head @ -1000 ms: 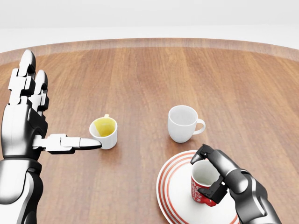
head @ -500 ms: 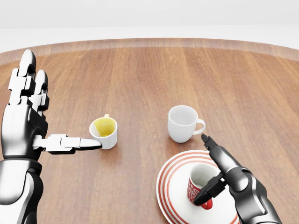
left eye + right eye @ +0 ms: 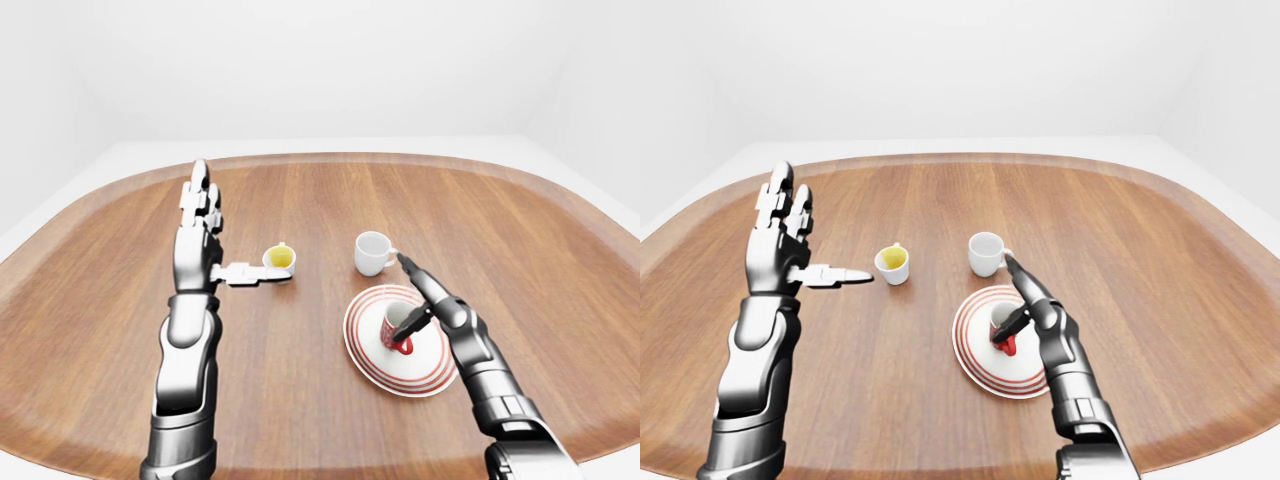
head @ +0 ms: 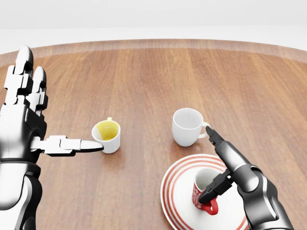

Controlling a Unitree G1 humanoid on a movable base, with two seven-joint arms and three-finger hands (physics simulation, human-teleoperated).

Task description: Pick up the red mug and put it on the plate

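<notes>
The red mug (image 4: 203, 188) with a white inside stands upright on the red-ringed white plate (image 4: 175, 201) at the bottom right of the head view. My right hand (image 4: 210, 164) is open beside it. Its long fingers (image 4: 221, 146) stretch up past the mug toward the white mug, and its thumb (image 4: 214, 189) lies against the red mug's side near the handle. The fingers do not close round the mug. My left hand (image 4: 60, 108) is open at the left, with its fingers upright and its thumb (image 4: 81, 144) clear of the small yellow-lined cup.
A white mug (image 4: 187, 126) stands just above the plate, close to my right fingertips. A small white cup with a yellow inside (image 4: 108, 135) stands left of centre. The rectangular wooden table (image 3: 300, 190) has a raised rim.
One second ago my right hand was shut on the red mug. It has let go, the fingers have spread up and away, and the mug stays on the plate. My left hand has shifted slightly left.
</notes>
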